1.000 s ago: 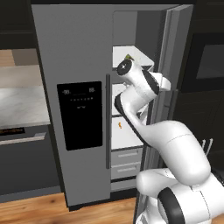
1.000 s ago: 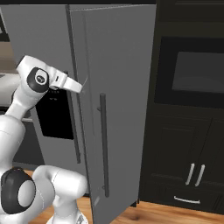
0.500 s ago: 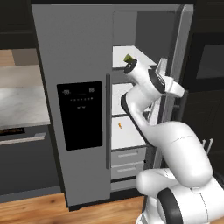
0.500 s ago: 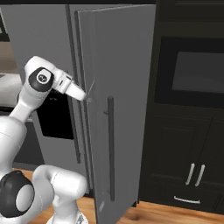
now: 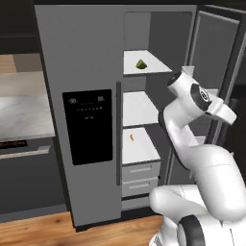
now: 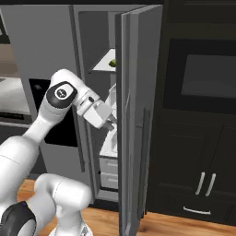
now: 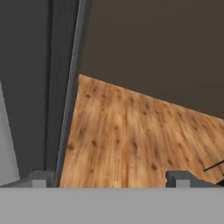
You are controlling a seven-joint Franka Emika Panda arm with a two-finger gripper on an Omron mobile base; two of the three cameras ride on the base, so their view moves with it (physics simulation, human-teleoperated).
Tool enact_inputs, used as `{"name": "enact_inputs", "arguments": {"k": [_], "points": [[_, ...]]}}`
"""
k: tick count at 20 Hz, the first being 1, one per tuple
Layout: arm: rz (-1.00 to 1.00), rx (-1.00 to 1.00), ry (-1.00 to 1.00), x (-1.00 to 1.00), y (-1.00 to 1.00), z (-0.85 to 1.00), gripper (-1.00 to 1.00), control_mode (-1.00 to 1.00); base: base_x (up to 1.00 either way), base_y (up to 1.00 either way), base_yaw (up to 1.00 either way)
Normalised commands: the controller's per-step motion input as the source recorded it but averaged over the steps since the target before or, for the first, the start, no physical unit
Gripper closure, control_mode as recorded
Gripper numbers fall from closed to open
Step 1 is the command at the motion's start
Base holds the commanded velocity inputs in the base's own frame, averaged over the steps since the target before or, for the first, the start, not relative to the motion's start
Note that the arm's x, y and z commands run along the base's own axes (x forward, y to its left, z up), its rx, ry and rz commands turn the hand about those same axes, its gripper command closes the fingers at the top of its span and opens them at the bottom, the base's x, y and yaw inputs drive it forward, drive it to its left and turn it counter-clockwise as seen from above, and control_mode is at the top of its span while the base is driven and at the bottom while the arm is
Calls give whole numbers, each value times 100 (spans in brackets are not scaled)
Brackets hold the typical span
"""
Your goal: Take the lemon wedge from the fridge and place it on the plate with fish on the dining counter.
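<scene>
The fridge (image 5: 81, 57) stands with its left door shut and its right door (image 6: 138, 115) swung open. The lemon wedge (image 5: 141, 64) lies alone on the top white shelf, a small green-yellow piece, seen also as the lemon wedge (image 6: 112, 63) past the door's edge. My gripper (image 6: 112, 123) is well below and to the right of that shelf, against the inner side of the open door. It is open with nothing between its fingers. In the hand view the gripper (image 7: 111, 179) looks down past the door's edge at wooden floor. The plate, the fish and the dining counter are out of view.
A small orange item (image 5: 132, 137) lies on a lower fridge shelf, above two white drawers (image 5: 139, 175). A pale stone counter (image 5: 24, 113) runs left of the fridge. Dark cabinets with a built-in oven (image 6: 203, 83) stand right of the door.
My hand has swung right, away from the shelves and against the open door, which now stands wider. The lemon wedge on the top shelf shows unobstructed. The jaws stayed wide.
</scene>
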Motion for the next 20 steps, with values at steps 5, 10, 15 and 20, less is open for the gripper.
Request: {"name": "enact_inputs", "arguments": {"k": [5, 10, 15, 20], "points": [[-26, 3, 1, -82, -67, -14, -100, -100, 0, 0, 0], [-8, 1, -10, -97, 30, 31, -100, -100, 0, 0, 0], [12, 0, 0, -58, 100, 96, -100, -100, 0, 0, 0], [32, 0, 5, -19, 100, 89, -100, -100, 0, 0, 0]]}}
